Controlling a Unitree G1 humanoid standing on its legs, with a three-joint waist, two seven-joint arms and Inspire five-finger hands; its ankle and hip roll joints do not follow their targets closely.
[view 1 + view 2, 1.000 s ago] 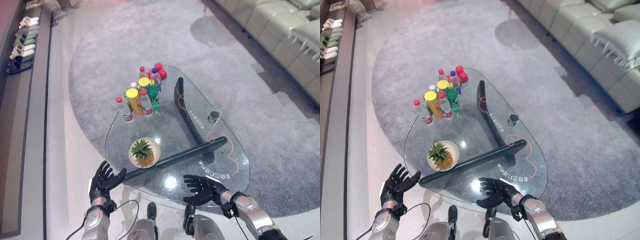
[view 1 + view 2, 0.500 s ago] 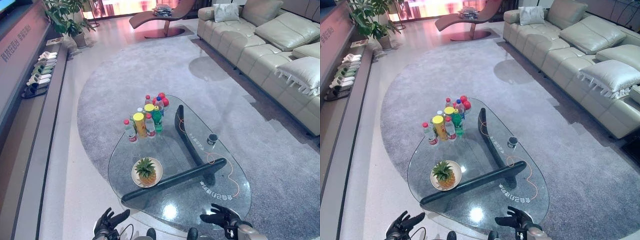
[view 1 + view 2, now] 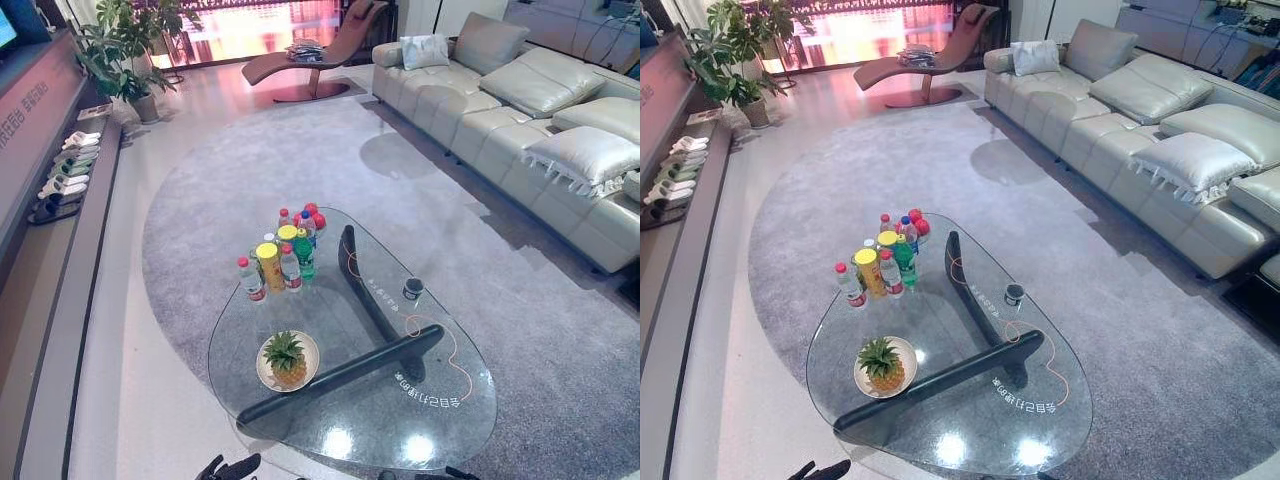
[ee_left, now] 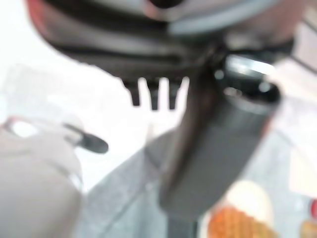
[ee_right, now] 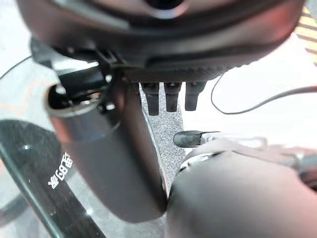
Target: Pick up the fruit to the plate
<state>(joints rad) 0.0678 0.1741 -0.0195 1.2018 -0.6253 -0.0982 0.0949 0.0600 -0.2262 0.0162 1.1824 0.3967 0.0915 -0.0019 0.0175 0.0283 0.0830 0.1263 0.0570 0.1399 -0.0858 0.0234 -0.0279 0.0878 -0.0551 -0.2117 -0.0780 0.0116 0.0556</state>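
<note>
Already on the plate point(image 3: 305, 348), the pineapple point(image 3: 286, 360) stands upright in the lower left of the frame, leaves up, on the near left part of the glass worktop point(image 3: 450, 420). Neither hand touches it. Left hand point(image 3: 228, 468) shows as dark fingertips at the bottom edge, left of centre, off the worktop's near rim; its wrist view shows straight, relaxed fingers point(image 4: 153, 94) holding nothing. Right hand point(image 5: 168, 96) shows in its own wrist view, fingers likewise straight and released, nothing in them, with the glass edge and the dark base beam just past them; in the head view only a dark tip shows at the bottom edge right of centre.

On the near side of the plate, a dark beam point(image 3: 345, 372) of the worktop's base runs under the glass just beside the plate's right side. Toward the centre of the frame a cluster of bottles point(image 3: 283, 258) stands on the far end of the glass, well apart from the plate. A small dark cup point(image 3: 412, 289) sits near the right rim, with a thin orange cord point(image 3: 452, 345) looping beside it. Under everything lies a grey round rug point(image 3: 250, 170); a pale sofa point(image 3: 520, 110) fills the upper right.
</note>
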